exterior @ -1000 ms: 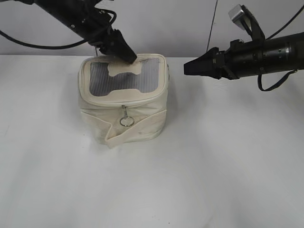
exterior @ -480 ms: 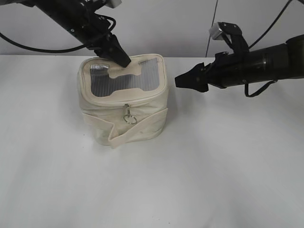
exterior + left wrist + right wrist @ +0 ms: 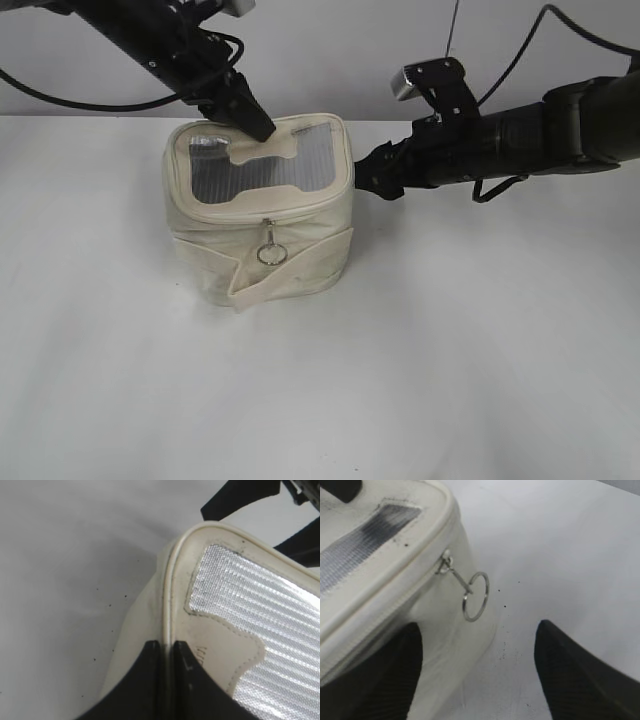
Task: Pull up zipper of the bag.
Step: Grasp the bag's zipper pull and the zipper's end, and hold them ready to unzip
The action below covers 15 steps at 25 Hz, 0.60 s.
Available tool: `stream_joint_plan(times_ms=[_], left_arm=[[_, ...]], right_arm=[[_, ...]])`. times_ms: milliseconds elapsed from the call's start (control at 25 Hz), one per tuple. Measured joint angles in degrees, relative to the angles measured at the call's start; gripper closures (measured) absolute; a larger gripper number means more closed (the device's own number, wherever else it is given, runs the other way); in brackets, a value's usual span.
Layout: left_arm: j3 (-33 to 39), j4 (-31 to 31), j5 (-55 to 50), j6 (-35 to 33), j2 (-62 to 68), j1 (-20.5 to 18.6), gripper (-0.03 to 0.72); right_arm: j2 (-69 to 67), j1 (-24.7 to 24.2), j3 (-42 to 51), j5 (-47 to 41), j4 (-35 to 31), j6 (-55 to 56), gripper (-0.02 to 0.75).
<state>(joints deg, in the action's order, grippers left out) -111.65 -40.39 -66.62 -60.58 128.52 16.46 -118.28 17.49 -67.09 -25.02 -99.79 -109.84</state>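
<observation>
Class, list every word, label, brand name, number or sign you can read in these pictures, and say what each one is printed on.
None can be read.
Bag: no print shows on its cream fabric in the exterior view.
Bone-shaped patch: faint dark marks near the left gripper in the left wrist view, too blurred to read.
Ring pull and right gripper: no markings.
</observation>
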Motion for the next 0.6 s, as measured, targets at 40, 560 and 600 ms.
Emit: stream_joint_plan(times_ms=[40, 560, 600], left_arm=[[0.0, 0.0, 0.0, 0.0, 0.0, 0.0, 0.641], [0.0, 0.7, 0.7, 0.0, -0.1, 0.8, 0.641], [0.0, 0.7, 0.7, 0.1, -0.1, 0.8, 0.641]], right_arm=[[-0.7, 0.0, -0.5, -0.1, -0.3, 0.0, 0.19], [-6.4, 0.0, -7.6, -1.6, -3.4, -0.2, 0.455], [-6.5, 0.0, -7.8, -1.7, -3.4, -0.2, 0.526]])
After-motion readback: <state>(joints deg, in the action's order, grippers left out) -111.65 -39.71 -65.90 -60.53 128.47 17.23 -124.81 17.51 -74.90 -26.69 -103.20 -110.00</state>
